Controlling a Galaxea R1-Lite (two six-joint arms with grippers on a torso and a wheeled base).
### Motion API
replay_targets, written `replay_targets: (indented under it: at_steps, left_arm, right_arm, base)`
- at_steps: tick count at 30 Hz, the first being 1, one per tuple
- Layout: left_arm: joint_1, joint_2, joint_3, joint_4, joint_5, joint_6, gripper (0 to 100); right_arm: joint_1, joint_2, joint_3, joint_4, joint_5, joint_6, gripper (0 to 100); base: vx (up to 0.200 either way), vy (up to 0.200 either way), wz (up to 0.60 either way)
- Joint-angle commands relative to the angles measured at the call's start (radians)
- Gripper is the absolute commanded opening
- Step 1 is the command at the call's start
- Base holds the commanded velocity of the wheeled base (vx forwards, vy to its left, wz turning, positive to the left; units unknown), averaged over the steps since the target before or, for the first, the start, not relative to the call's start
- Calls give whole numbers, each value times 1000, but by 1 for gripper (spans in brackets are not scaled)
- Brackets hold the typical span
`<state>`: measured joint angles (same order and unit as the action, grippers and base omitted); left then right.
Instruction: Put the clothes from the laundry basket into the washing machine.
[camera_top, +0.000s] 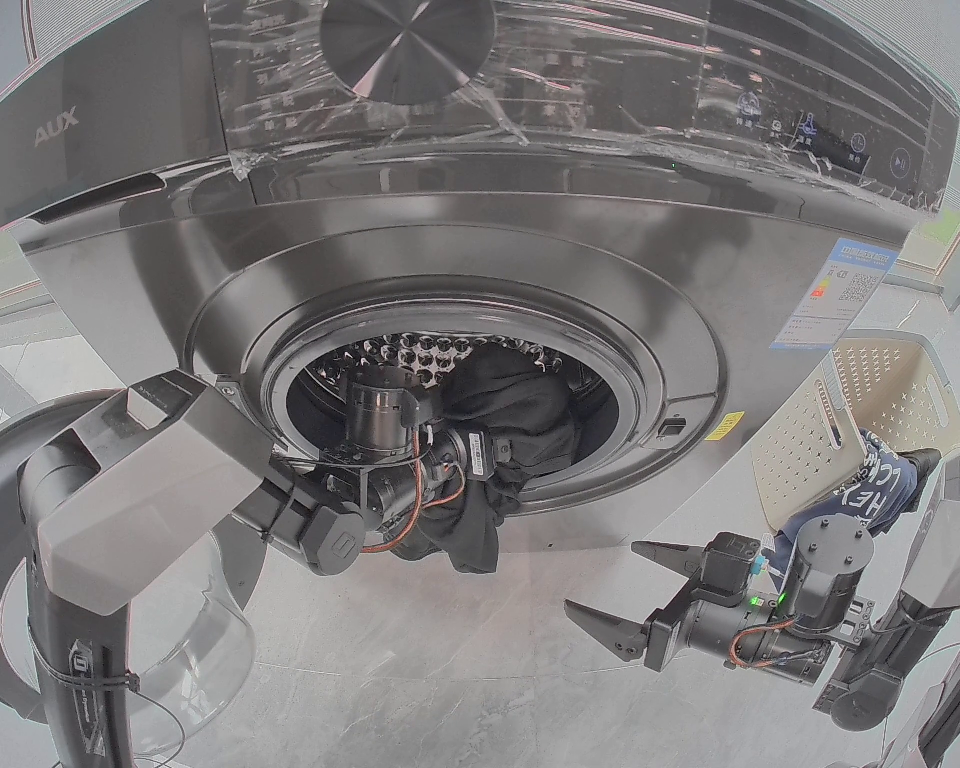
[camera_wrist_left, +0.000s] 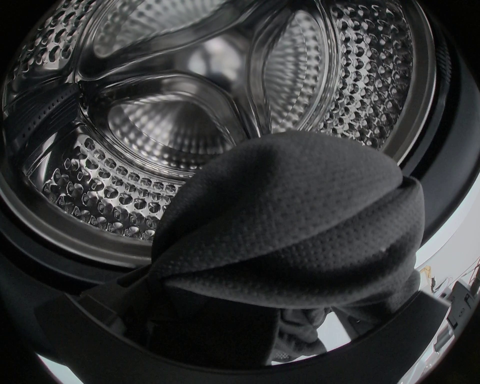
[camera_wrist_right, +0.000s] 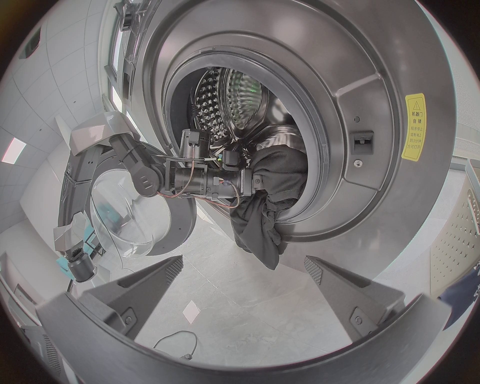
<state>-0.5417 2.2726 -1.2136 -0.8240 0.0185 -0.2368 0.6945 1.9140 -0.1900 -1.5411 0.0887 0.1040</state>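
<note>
Tiled floor, black garment (camera_top: 505, 415) draped lengthwise down over washing machine (camera_top: 640, 300) rim, left gripper (camera_top: 490, 455) hold unclear, right gripper (camera_top: 602, 576) splayed

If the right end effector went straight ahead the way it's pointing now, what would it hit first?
Likely the black garment hanging out of the washing machine, though depth is unclear.

Front of the washing machine (camera_top: 600, 260) — dark grey, metal-look shell, smooth & glossy. The control strip sits under crinkled clear plastic film (camera_top: 600, 70). Inside, the drum (camera_wrist_left: 165, 125) is polished stainless steel, dimpled & perforated, v. reflective. The black garment (camera_wrist_left: 290, 220) — matt knit cloth w/ fine pitted texture. The door (camera_wrist_right: 125, 215) bowl is clear, glassy. At right, the laundry basket (camera_top: 890, 390) is cream plastic, matt, perforated. The floor (camera_top: 450, 660) is pale tile, smooth, slight sheen.
</note>
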Motion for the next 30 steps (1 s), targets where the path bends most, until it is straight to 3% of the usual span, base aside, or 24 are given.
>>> replay_targets:
  at_steps: [1,10,13,14,16,17,20,24,25,30]
  left_arm:
    - [-1,-10,2,43,0,7,0]
    - [-1,48,-96,31,8,-2,0]
    - [0,68,-156,23,12,-16,0]
    - [3,90,-219,-1,24,-47,0]
    - [3,105,-257,-21,37,-62,0]
    - [5,139,-339,-73,66,-84,0]
    - [8,182,-428,-121,100,-87,0]
    - [9,177,-431,-124,106,-85,0]
    - [9,176,-426,-122,106,-85,100]
    - [8,119,-345,-110,106,-87,100]
  right_arm:
    - [0,2,-2,-1,0,0,100]
    - [3,2,-6,-1,0,0,100]
    - [0,2,-8,-1,0,0,100]
    - [0,2,-8,-1,0,0,100]
    - [-1,2,-6,-1,0,0,100]
    - [2,2,-6,-1,0,0,100]
    - [10,2,-8,-1,0,0,100]
    - [8,2,-6,-1,0,2,100]
    - [5,2,-6,-1,0,2,100]
    - [7,2,-6,-1,0,2,100]
  base:
    - [0,0,0]
    - [0,0,0]
    - [0,0,0]
    - [0,0,0]
    - [0,0,0]
    - [0,0,0]
    - [0,0,0]
    - [0,0,0]
    - [0,0,0]
    - [0,0,0]
